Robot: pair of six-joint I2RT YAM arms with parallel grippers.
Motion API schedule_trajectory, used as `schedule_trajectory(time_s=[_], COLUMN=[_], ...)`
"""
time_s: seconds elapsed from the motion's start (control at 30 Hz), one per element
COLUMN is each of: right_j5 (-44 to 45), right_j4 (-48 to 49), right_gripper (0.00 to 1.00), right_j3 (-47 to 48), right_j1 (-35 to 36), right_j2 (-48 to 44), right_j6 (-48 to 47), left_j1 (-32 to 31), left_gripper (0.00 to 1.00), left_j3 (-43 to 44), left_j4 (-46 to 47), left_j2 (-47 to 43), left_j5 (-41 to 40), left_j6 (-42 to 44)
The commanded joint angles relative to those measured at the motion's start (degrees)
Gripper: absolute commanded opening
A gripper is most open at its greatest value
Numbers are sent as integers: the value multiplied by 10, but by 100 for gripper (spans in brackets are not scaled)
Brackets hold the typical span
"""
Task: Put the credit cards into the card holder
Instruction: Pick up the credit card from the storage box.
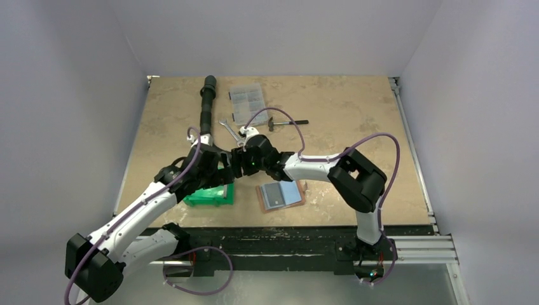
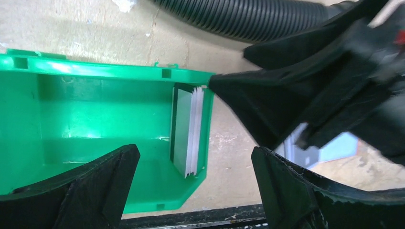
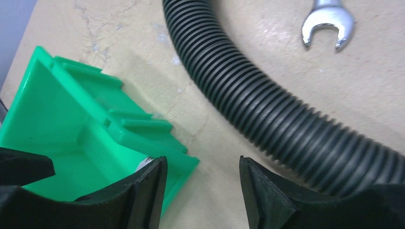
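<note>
A stack of credit cards (image 2: 187, 129) stands on edge against the right end wall of the green bin (image 2: 95, 124); only a white edge of the cards (image 3: 144, 163) shows in the right wrist view. The card holder (image 1: 279, 195) lies open on the table right of the bin (image 1: 210, 196), grey-blue inside up with a reddish-brown rim. My left gripper (image 2: 196, 191) is open and empty, straddling the bin's right end. My right gripper (image 3: 203, 191) is open and empty over the bin's right corner. The two grippers (image 1: 224, 170) (image 1: 236, 166) sit close together above the bin's far right corner.
A black corrugated hose (image 1: 206, 108) runs from the far table toward the grippers and passes just behind the bin (image 3: 286, 119). A wrench (image 3: 329, 19), a small hammer (image 1: 286, 122) and a clear compartment box (image 1: 248, 98) lie farther back. The table's front edge (image 2: 191, 217) is just below the bin.
</note>
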Motion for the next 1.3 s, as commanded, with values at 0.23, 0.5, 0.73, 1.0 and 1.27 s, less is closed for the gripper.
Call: schedule_trajectory(time_s=[0.23,0.5,0.73,1.0,1.27], right_j5=[-21,-31,-25,-18,-22], right_j4=[-116,-116,-131,-136,-127], right_gripper=[72,73,73,73,73], right_j3=[-78,-173,-214,-223,-230], right_j1=[-55,-97,-138,-152,-153], right_j2=[-146,-231,-256,-302,-302], right_j6=[-20,-10,1,-10,-7], left_j1=[2,2,2,2,2], left_gripper=[99,96,94,84,75], left_j3=[-42,-51,-78,-81,-75], left_j4=[136,176,209,211,198], left_j2=[64,121,132,130,107], left_j5=[25,42,80,94,95], left_j6=[3,18,2,-4,-7])
